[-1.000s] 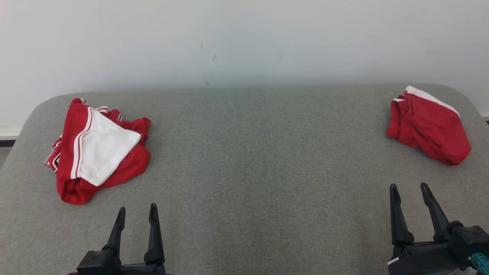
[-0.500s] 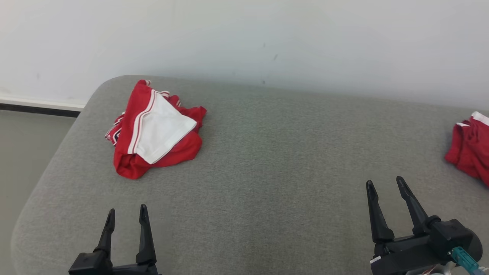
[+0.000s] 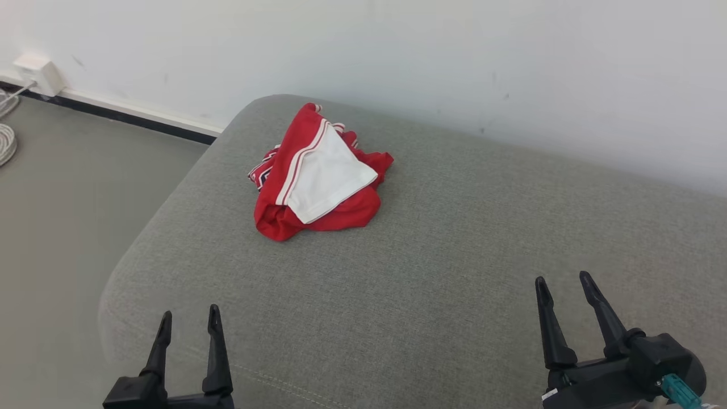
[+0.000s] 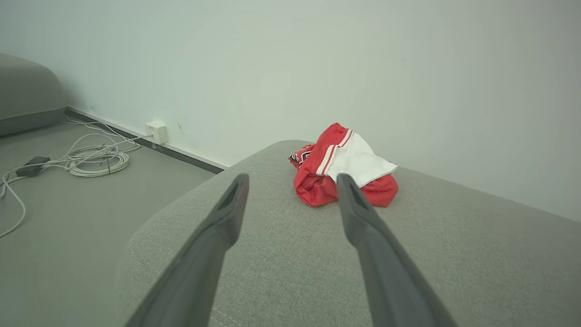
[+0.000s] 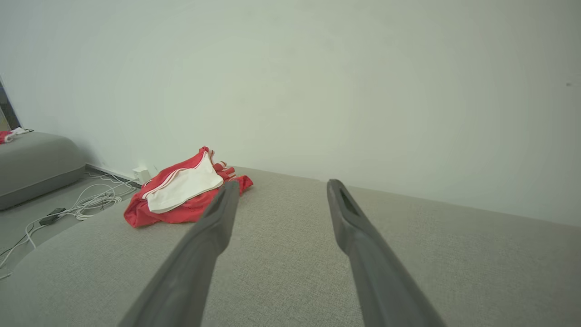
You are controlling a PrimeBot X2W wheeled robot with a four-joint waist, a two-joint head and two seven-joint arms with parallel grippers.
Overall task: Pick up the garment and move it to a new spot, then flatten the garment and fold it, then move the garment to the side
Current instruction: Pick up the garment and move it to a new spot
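A crumpled red garment [image 3: 318,182] with a white panel and white stripes lies bunched near the far left corner of the grey upholstered surface [image 3: 454,238]. The same garment [image 4: 345,165] sits ahead in the left wrist view, and the garment [image 5: 181,193] appears at the left in the right wrist view. My left gripper [image 3: 189,319] stands open at the lower left, well short of the garment and over the surface's near left edge. At the lower right my right gripper [image 3: 563,283] is open too, with nothing between its fingers.
The surface's rounded left edge drops to a grey floor [image 3: 68,216]. A wall socket [image 3: 35,72] and coiled white cables [image 4: 97,159] lie on the floor by the white wall. Another grey cushion [image 5: 36,159] stands far left.
The camera has swung left, so the garment now sits nearer the picture's middle and the second red garment at the right has left the picture. Both grippers stay open and empty.
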